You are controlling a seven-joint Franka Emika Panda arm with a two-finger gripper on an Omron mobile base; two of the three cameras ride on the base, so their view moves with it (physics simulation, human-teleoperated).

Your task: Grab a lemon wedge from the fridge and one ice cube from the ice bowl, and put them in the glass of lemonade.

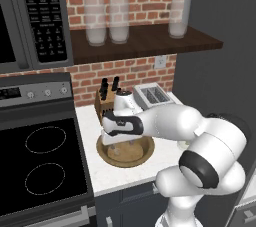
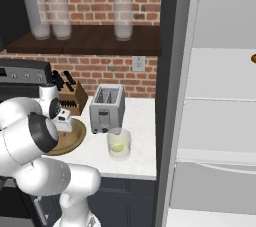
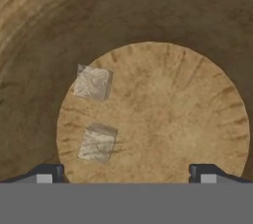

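The wide-open gripper (image 3: 126,171) hangs just above the ice bowl (image 3: 148,16), its two ice cubes (image 3: 98,142) off-centre, apparently lining up a pick.

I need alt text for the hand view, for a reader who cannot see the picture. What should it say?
Looking straight down into the wooden ice bowl, two clear ice cubes lie apart on its flat bottom, one above the other, both left of centre. The open gripper hangs over the bowl, holding nothing.

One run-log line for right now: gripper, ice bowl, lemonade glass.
gripper: open, above ice bowl | bowl: two ice cubes, untouched | glass of lemonade: on counter by toaster, yellow piece inside | fridge: open
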